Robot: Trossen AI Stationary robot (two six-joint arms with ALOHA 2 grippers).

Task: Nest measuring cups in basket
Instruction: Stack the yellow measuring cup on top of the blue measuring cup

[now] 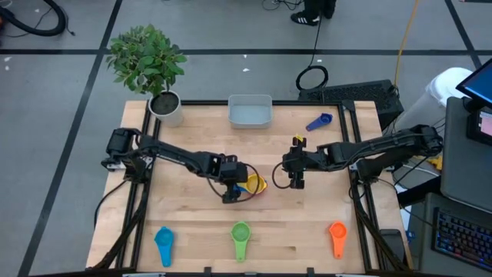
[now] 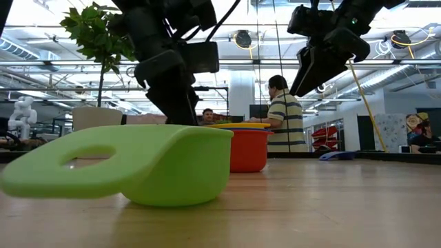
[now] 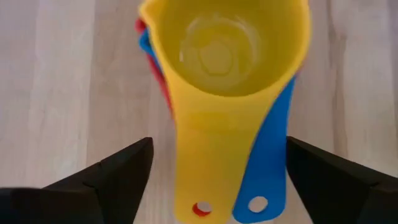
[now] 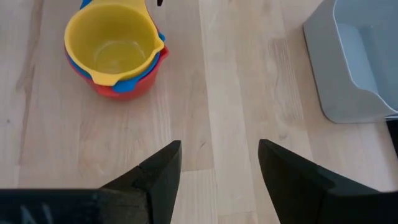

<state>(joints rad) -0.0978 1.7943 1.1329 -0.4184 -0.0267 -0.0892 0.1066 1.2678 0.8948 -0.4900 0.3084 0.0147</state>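
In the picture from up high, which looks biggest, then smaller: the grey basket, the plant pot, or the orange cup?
1. Basket, clearly biggest.
2. Plant pot, counting only the white pot.
3. Orange cup, smallest, though its handle makes it nearly as long as the pot is wide.

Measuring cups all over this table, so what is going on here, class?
A two-armed robot is nesting the cups. The yellow cup sits stacked in a blue and a red one mid-table. The left end effector is open, its fingers either side of the stack's handles. The right end effector hangs open nearby, holding nothing. The basket at the far edge is empty. The light blue, green, orange and a dark blue cup lie loose.
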